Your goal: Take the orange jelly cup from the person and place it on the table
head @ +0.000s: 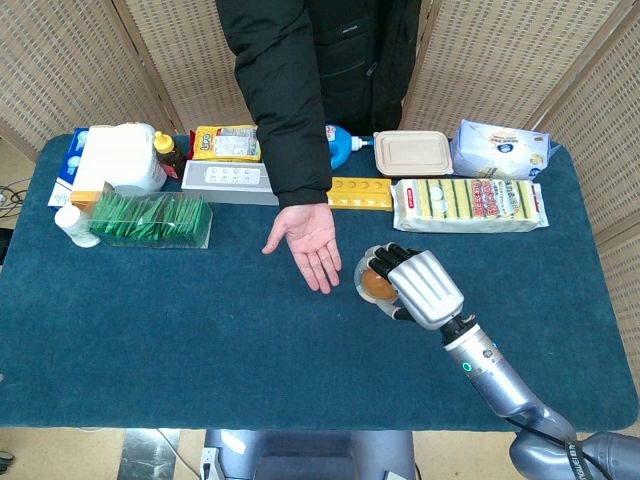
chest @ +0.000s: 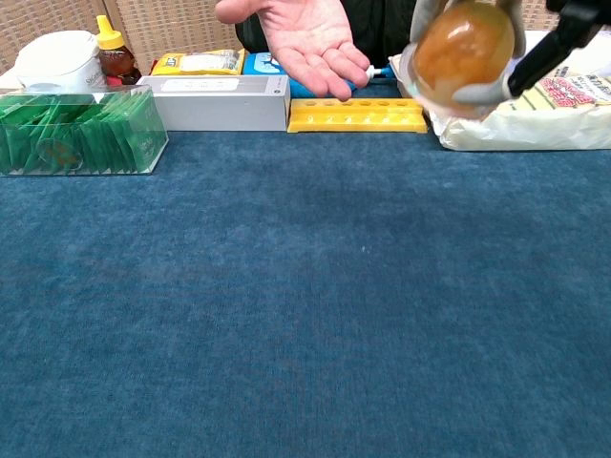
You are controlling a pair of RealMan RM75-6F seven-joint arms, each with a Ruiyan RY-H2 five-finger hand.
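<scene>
My right hand [head: 420, 287] holds the orange jelly cup [head: 375, 283] above the blue table, just right of the person's open palm [head: 308, 240]. In the chest view the jelly cup [chest: 464, 52] hangs in the air at the upper right, with my right hand [chest: 549, 43] wrapped around it from the right. The person's palm [chest: 307, 38] is empty and faces up, apart from the cup. My left hand is in neither view.
A green packet box [head: 150, 221], a white speaker bar [head: 226, 181], a yellow tray [head: 359, 192] and a sponge pack [head: 467, 205] line the far side. Bare blue cloth [chest: 305, 305] spreads across the near half of the table.
</scene>
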